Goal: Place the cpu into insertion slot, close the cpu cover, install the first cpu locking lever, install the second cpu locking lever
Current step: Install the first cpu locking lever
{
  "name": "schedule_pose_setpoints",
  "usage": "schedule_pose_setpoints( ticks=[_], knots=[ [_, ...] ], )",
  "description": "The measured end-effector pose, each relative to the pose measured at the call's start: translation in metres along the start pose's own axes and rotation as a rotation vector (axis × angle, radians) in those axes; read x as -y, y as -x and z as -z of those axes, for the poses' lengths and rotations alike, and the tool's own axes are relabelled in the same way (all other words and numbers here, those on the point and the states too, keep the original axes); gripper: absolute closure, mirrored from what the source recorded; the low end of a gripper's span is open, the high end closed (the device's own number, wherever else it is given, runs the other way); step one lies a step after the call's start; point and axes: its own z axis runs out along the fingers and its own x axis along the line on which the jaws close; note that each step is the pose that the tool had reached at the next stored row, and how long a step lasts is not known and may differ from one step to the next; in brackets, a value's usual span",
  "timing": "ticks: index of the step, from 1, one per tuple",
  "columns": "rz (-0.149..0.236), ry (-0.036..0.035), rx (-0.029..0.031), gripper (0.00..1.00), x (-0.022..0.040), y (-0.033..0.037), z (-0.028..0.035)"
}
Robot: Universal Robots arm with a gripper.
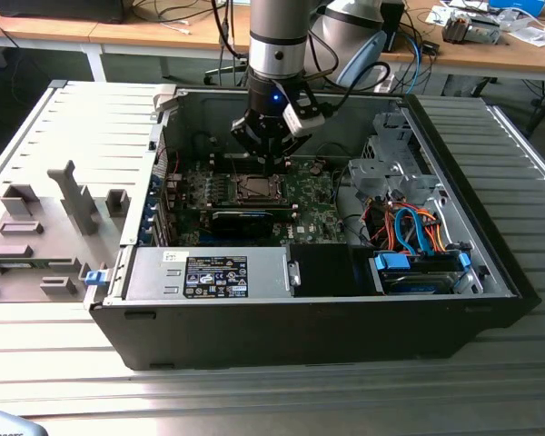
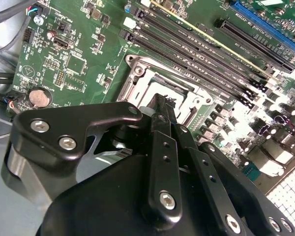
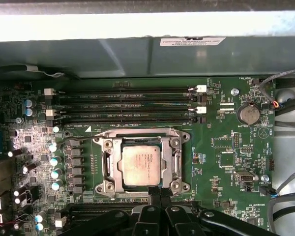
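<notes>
light: bright, even | glare: case rim [image 3: 137, 24], white board edge | focus: mostly sharp

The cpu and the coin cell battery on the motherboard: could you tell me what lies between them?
In the first wrist view, between the cpu and the battery lie the socket's metal frame and green board with small components.

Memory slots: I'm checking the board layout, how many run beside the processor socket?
4 memory slots, long, dark and parallel, lie side by side between the processor socket and the case wall in the first wrist view.
</notes>
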Motion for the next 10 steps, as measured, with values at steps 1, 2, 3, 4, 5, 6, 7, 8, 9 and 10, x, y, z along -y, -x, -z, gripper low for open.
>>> schedule_pose_setpoints(
  ticks=[1,2,3,4,5,6,7,8,9,10],
  knots=[
    [0.003,0.0001,0.0002,0.89,0.0000,0.0000,0.0000],
    [0.006,0.0001,0.0005,0.89,0.0000,0.0000,0.0000],
    [0.009,0.0001,0.0007,0.89,0.0000,0.0000,0.0000],
    [0.012,0.0001,0.0010,0.89,0.0000,0.0000,0.0000],
    [0.015,0.0001,0.0013,0.89,0.0000,0.0000,0.0000],
    [0.017,0.0002,0.0015,0.89,0.0000,0.0000,0.0000],
    [0.019,0.0001,0.0016,0.89,0.0000,0.0000,0.0000],
    [0.023,0.0002,0.0020,0.89,0.0000,0.0000,0.0000],
    [0.025,0.0002,0.0021,0.89,0.0000,0.0000,0.0000],
    [0.026,0.0002,0.0022,0.89,0.0000,0.0000,0.0000]
  ],
)
